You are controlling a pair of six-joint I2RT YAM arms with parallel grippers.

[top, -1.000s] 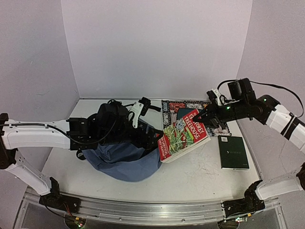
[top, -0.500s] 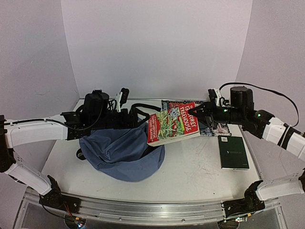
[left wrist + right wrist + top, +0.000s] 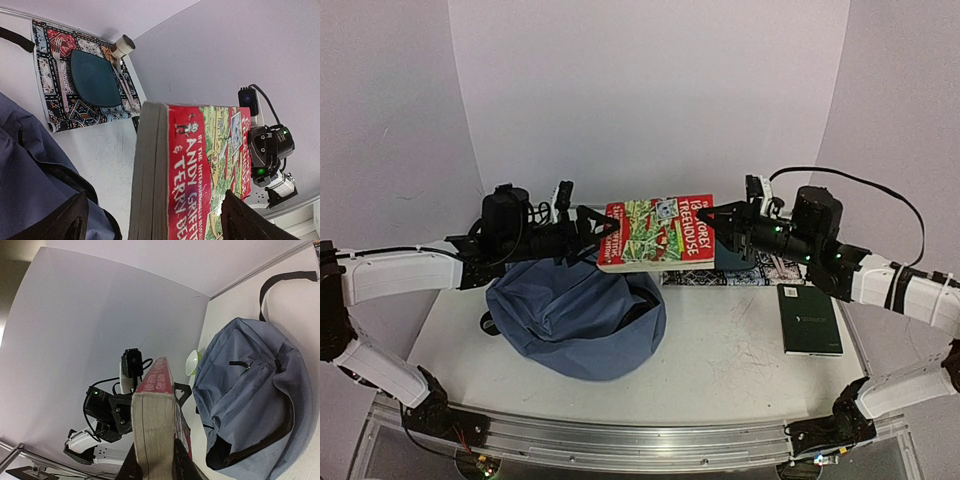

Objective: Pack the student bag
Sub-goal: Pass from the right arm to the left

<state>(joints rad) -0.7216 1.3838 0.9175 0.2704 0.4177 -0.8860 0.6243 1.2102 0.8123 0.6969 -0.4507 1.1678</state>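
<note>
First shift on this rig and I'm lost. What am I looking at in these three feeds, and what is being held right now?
The wide picture comes from a fixed camera above and behind two robot arms. Each arm ends in a two-finger gripper. The other two pictures come from cameras on the wrists, each looking along its own gripper's fingers.

The right gripper is shut on one end of a red book, holding it in the air by the blue bag. The left gripper is open, its fingers spread at the book's other end. I cannot tell whether they touch it.

Also on the table are a dark notebook and a patterned mat with a plate on it.
</note>
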